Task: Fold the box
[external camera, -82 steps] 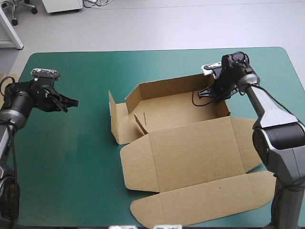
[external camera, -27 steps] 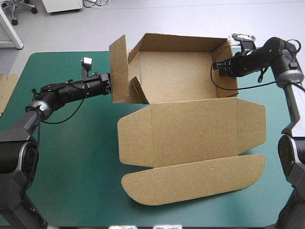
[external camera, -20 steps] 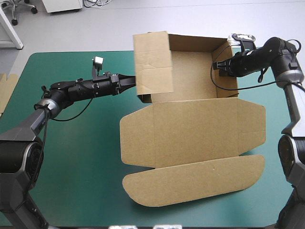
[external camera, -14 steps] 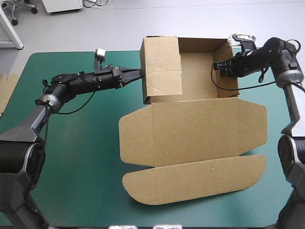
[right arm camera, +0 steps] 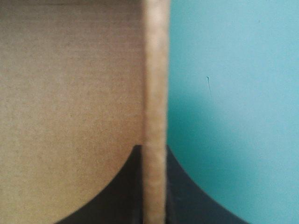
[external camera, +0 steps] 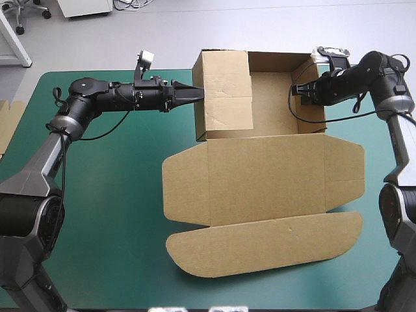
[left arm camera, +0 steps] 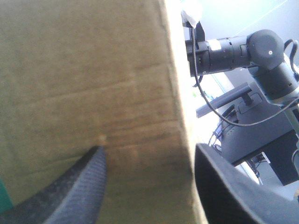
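The brown box [external camera: 260,188] stands tipped up at the table's far side, its tray part open toward me and its lid panels lying flat toward the near edge. The left side wall [external camera: 224,94] is turned inward over the tray. My left gripper [external camera: 195,93] touches that wall's outer face. In the left wrist view the left gripper [left arm camera: 148,148] is open, the wall's board [left arm camera: 84,79] and its edge between the fingers. My right gripper [external camera: 300,91] is shut on the box's right wall, and the wall's edge [right arm camera: 154,70] runs straight between its fingers [right arm camera: 154,149].
The lid's rounded front flap [external camera: 266,244] reaches close to the table's near edge. An edge of more brown board [external camera: 8,127] shows at the table's left edge. Bare teal-green cover [external camera: 104,195] lies left of the box.
The right gripper lifted the box's tray part up from the table. The left arm came in from the left and pushed the left wall inward, its tip moving right and slightly up.
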